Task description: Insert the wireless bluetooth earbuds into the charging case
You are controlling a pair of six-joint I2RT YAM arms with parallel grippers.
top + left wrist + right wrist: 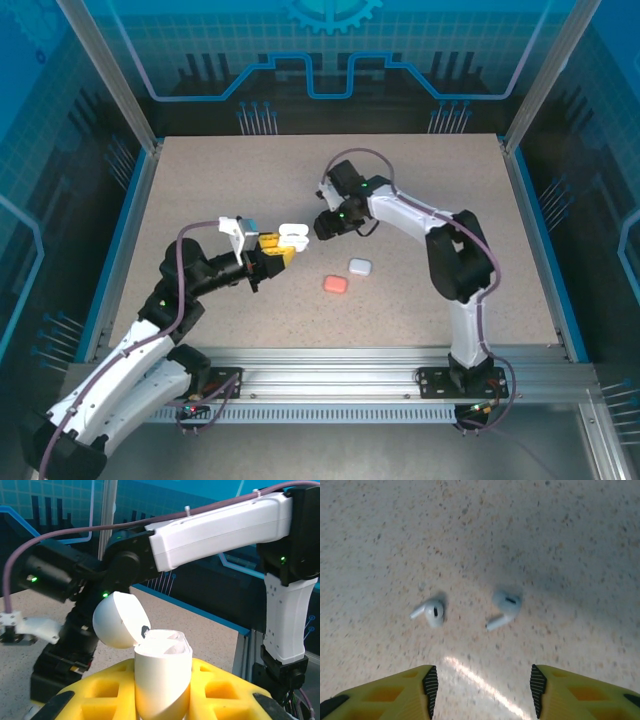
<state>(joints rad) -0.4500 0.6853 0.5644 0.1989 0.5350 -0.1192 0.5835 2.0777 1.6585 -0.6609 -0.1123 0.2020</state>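
Observation:
My left gripper (275, 250) is shut on an open white charging case (162, 680), held upright between its yellow fingers (100, 692). The round lid (120, 620) is flipped open toward the back, and the case (292, 235) hangs just left of the right gripper (325, 225). Two white earbuds lie on the speckled table in the right wrist view, one on the left (432, 611) and one on the right (505, 605), stems pointing down-left. My right gripper (483, 692) hovers open above the table just short of them, with nothing between its fingers (410, 692).
A closed white case (360, 267) and a salmon-pink case (336, 284) lie on the table in front of the right gripper. The right arm (220, 530) is just to the right of the held case. Blue rails (540, 230) edge the table.

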